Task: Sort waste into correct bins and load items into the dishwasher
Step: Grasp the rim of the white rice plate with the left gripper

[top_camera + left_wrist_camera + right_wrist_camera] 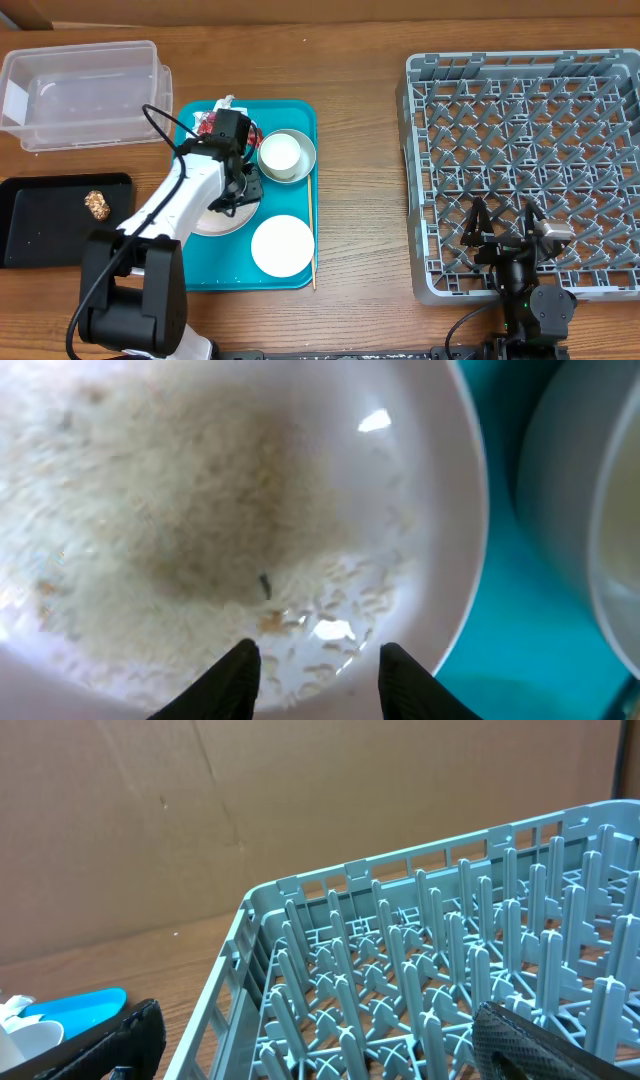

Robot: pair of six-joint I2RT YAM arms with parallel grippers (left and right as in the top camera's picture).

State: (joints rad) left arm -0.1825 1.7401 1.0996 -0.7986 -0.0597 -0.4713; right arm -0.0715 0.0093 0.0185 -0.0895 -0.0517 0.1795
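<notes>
Pale pink plate [430, 490] on teal tray [200, 270], directly under left gripper [320, 678]; fingers spread, gripping nothing. Rice grains [350, 595] loose, likely to spill. Plate probably stiff, slick, breakable: pinch rim, keep level. Right gripper [503, 226] agape over dish rack [520, 100].

Open lane: bare tabletop [360, 200] strip between teal tray [300, 115] and dish rack [412, 180]. Only a thin wooden stick [311, 235] lies there, along the tray's right edge. The left arm [175, 200] covers the tray's left half and most of the pink plate [230, 222]. The left end effector [315, 660] sits low over the rice [340, 600], fingers apart, with the bowl [310, 155] wall just beside it. The white plate [283, 245], clear tub [80, 90] and black tray [40, 240] are all open from above. Rack floor is packed with upright pegs [430, 920]. The right end effector [330, 1050] hangs spread wide over its near edge.
</notes>
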